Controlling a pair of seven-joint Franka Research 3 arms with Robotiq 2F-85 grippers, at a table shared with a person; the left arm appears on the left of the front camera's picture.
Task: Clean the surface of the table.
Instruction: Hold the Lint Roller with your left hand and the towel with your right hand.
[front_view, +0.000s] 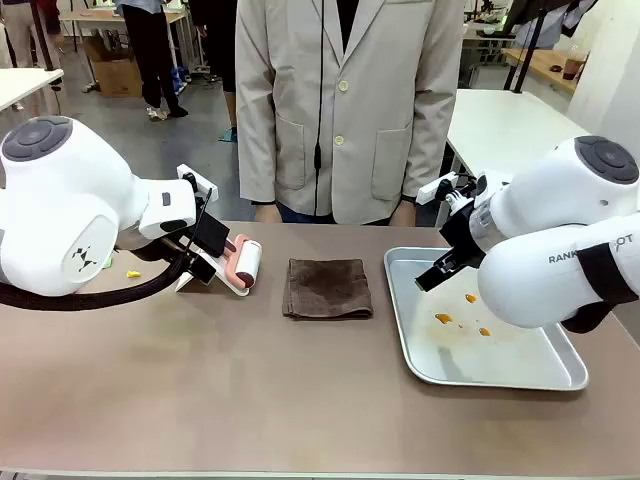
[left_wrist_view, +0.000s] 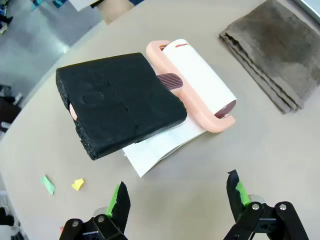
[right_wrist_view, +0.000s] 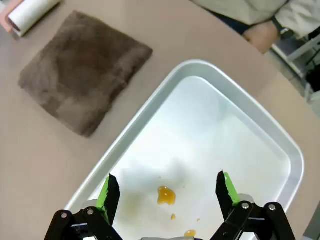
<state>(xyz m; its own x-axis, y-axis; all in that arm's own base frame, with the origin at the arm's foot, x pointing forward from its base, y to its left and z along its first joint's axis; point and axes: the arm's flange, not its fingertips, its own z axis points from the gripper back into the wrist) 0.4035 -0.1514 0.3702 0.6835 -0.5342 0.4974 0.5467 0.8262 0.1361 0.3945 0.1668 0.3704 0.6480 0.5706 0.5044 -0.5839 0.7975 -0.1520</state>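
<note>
At the left you had the left gripper (left_wrist_view: 177, 187) hanging over the far-left part of the table (front_view: 250, 390), its jaws spread wide with nothing between them. Your left wrist view showed two small scraps lying on the brown top just ahead of its fingers (left_wrist_view: 120, 202): a green scrap (left_wrist_view: 48, 184) and a yellow scrap (left_wrist_view: 78, 184), close together but not touching. Beyond them lay a lint roller (left_wrist_view: 200, 82) with a pink frame and a white roll. A black foam block (left_wrist_view: 120, 102) covered its handle end, and a white sheet (left_wrist_view: 160, 145) stuck out from beneath it.

Toward the middle you had a brown cloth (front_view: 327, 288), folded into a square and lying flat, near the roller but apart from it. A person in a beige coat (front_view: 345, 100) stood at the far edge behind it.

Farther right sat a shallow silver tray (front_view: 500, 383), resting on the table beside the cloth without touching it. A few orange drops (front_view: 444, 319) marked its floor near the left side.

At the right your right gripper (right_wrist_view: 167, 181) hovered above the tray, over those drops. Its jaws were also parted fully and held nothing, and its black pads (right_wrist_view: 104, 196) faced each other across the gap. The table itself ran the whole width of your front view, carrying everything named here.
</note>
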